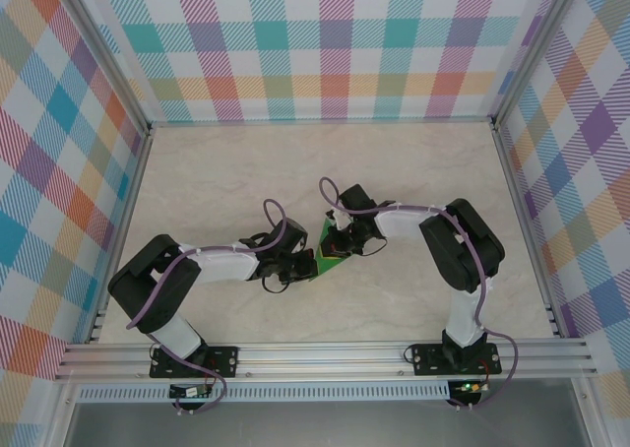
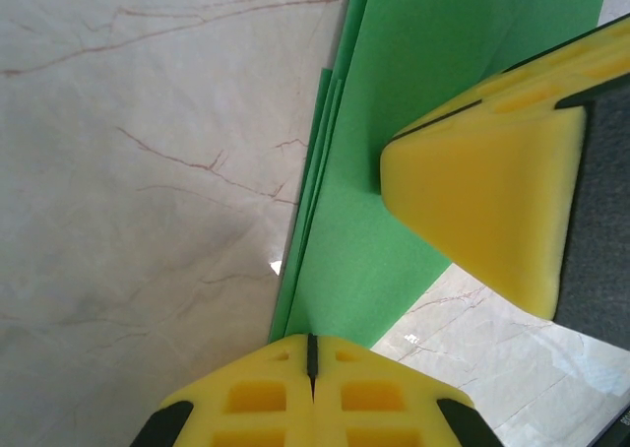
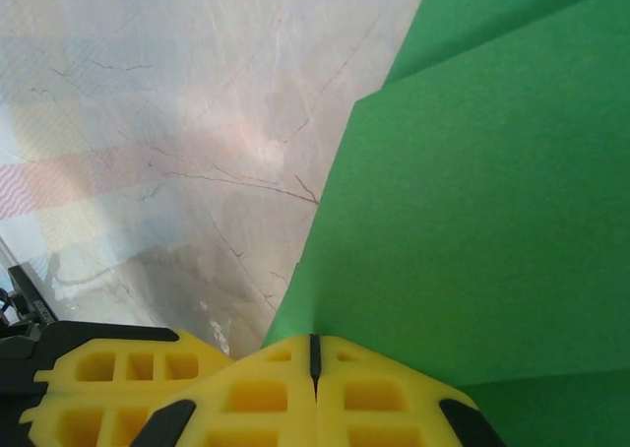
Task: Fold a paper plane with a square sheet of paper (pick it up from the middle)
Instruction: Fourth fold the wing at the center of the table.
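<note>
Clamping the thin bright-green folded paper sheet (image 3: 472,221), left gripper (image 2: 313,341) pinches its edge and right gripper (image 3: 315,339) presses on top of it. Likely light and floppy; best held near folds.

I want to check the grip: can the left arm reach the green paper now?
Probably yes: the left gripper looks closed on the green paper at its edge, and the right gripper presses on it from above without blocking.

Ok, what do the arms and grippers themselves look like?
The left arm and right arm have black joint housings, white links, a looping purple cable each, and black base plates. The left gripper and right gripper have wedge-shaped yellow fingers with rectangular cut-outs.
</note>
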Robot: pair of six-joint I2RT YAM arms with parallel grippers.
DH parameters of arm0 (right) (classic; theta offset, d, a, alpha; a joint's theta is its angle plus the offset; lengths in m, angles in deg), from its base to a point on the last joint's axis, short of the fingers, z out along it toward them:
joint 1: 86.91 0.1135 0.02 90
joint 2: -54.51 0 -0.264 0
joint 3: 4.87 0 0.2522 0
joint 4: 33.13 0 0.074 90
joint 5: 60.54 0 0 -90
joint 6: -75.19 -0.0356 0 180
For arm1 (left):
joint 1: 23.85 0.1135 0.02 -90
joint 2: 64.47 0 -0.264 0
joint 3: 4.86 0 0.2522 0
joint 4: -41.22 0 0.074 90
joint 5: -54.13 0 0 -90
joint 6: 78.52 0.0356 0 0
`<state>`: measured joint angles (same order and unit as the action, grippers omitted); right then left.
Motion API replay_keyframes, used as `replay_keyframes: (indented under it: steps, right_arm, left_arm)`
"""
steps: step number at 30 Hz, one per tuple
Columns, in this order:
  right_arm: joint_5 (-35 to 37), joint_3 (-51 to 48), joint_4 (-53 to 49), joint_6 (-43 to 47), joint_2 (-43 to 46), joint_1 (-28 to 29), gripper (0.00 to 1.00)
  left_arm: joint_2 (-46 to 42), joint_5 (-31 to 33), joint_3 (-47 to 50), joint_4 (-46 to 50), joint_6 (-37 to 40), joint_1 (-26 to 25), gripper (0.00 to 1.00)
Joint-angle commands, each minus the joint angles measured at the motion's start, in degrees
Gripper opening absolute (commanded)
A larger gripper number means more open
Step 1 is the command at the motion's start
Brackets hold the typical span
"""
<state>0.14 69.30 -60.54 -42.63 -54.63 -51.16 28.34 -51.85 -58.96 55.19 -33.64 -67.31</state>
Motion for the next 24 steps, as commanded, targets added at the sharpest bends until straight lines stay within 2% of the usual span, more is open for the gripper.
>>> replay_keyframes:
  steps: [1, 12, 15, 20, 24]
  right_arm:
    - [1.47, 0.23, 1.07, 2.83, -1.79, -0.29, 0.0]
    - [3.43, 1.58, 2.53, 4.35, -2.8, -9.86, 0.0]
    - [0.3, 1.85, 2.94, 4.74, -0.28, -8.78, 0.0]
    - [0.2, -0.79, 2.32, 4.63, 4.65, -3.52, 0.0]
    - [1.53, -2.12, 1.7, 3.82, 5.11, 0.01, 0.0]
  left_arm:
    - [2.2, 0.78, 1.08, 10.39, 0.8, -0.44, 0.0]
    - [2.47, 0.36, 2.21, 12.28, -0.01, -0.44, 0.0]
    - [2.01, 0.7, 2.04, 12.36, 0.17, -0.44, 0.0]
    - [1.85, 1.27, 1.5, 12.32, 0.22, -0.43, 0.0]
    - [2.02, 1.66, 1.03, 12.36, 0.31, -0.46, 0.0]
